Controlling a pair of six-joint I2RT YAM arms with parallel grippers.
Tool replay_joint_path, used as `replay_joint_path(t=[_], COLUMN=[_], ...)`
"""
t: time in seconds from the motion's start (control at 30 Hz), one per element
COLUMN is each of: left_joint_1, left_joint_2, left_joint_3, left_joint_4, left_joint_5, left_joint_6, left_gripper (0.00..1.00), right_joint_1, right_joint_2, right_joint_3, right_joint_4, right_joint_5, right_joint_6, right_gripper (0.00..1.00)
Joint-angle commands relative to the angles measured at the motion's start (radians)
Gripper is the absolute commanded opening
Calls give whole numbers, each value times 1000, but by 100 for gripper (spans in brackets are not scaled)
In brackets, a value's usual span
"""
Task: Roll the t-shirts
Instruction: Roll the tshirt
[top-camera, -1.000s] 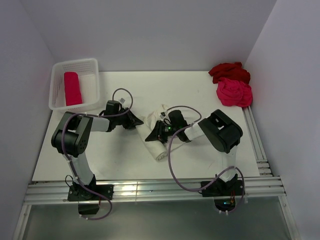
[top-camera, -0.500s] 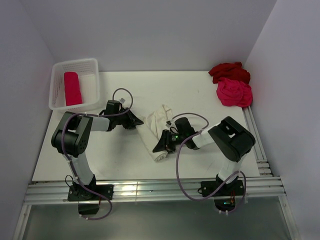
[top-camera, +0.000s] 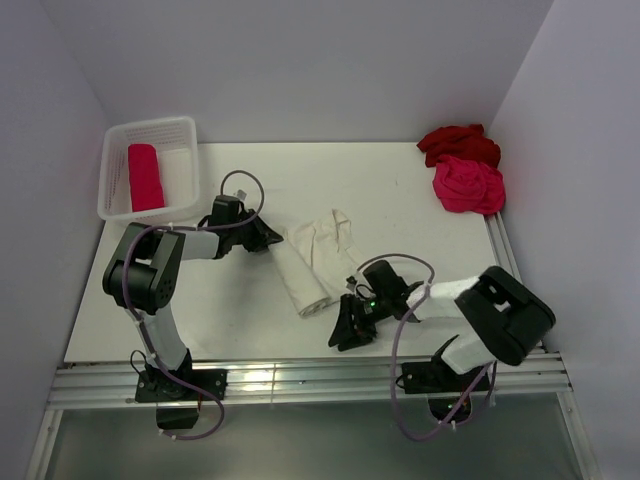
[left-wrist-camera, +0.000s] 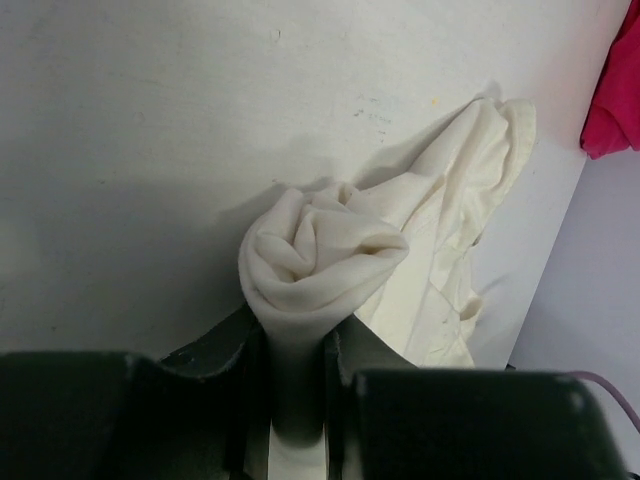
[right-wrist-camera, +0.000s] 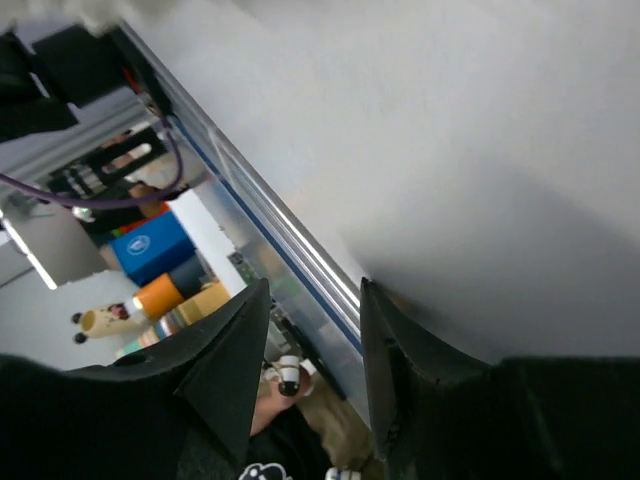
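Observation:
The cream-white t-shirt (top-camera: 310, 262) lies mid-table, half rolled into a tube, with its loose part (top-camera: 335, 238) spread toward the back right. My left gripper (top-camera: 268, 238) is shut on the tube's back-left end; the left wrist view shows the rolled end (left-wrist-camera: 320, 258) bulging out past the fingers (left-wrist-camera: 238, 345). My right gripper (top-camera: 345, 328) stands open and holds nothing, near the table's front edge, apart from the roll; its wrist view shows bare table, the front rail and some of the room beyond it. A dark red t-shirt (top-camera: 458, 143) and a hot pink t-shirt (top-camera: 468, 186) lie crumpled at the back right. A pink-red roll (top-camera: 145, 177) lies in the basket.
A white mesh basket (top-camera: 188, 165) stands at the back left corner. Aluminium rails (top-camera: 300, 380) run along the table's front edge and its right side (top-camera: 512, 275). White walls close in the left, back and right.
My right gripper has let go of the cream-white t-shirt's near end, opened, and pulled back toward the front edge. The left gripper has stayed shut on the roll.

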Motion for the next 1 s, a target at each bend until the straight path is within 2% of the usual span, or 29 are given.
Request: replay_joint_path(t=[0.0, 0.07, 0.1, 0.13, 0.17, 0.23, 0.4, 0.57, 0.6, 0.63, 0.8, 0.9, 0.97], left_joint_1=[-4, -10, -11, -17, -17, -24, -25, -27, -27, -25, -25, -27, -25], left_joint_2=[17, 15, 11, 6, 2, -12, -54, -72, -72, -71, -64, -61, -61], left_joint_3=[2, 2, 2, -1, -3, -4, -21, -18, -15, -12, 0, 9, 12], left_joint_4=[-51, -57, -57, -60, -68, -79, -94, -146, -155, -172, -203, -220, -224], left_joint_5=[-116, -115, -115, -112, -112, -103, -63, -20, -14, -8, 19, 29, 35], left_joint_6=[61, 62, 66, 67, 72, 79, 98, 115, 116, 118, 122, 131, 138], left_gripper=[0, 0, 0, 0, 0, 0, 0, 0, 0, 0, 0, 0, 0], right_joint_1=[9, 14, 16, 20, 34, 54, 158, 301, 322, 365, 456, 486, 500], right_joint_2=[-148, -270, -300, -328, -343, -323, -123, 97, 140, 211, 407, 539, 586], right_joint_3=[18, 96, 132, 221, 269, 413, 672, 1001, 1101, 1152, 1434, 1553, 1570], right_joint_4=[-271, -457, -516, -570, -668, -733, -860, -994, -1018, -1041, -1144, -1222, -1238], right_joint_5=[86, 196, 235, 287, 371, 456, 704, 961, 1006, 1081, 1217, 1301, 1323], right_joint_6=[-75, -126, -143, -160, -189, -212, -267, -312, -324, -347, -408, -406, -393], right_gripper=[50, 51, 58, 58, 58, 59, 59, 59, 90, 90, 90, 89, 88])
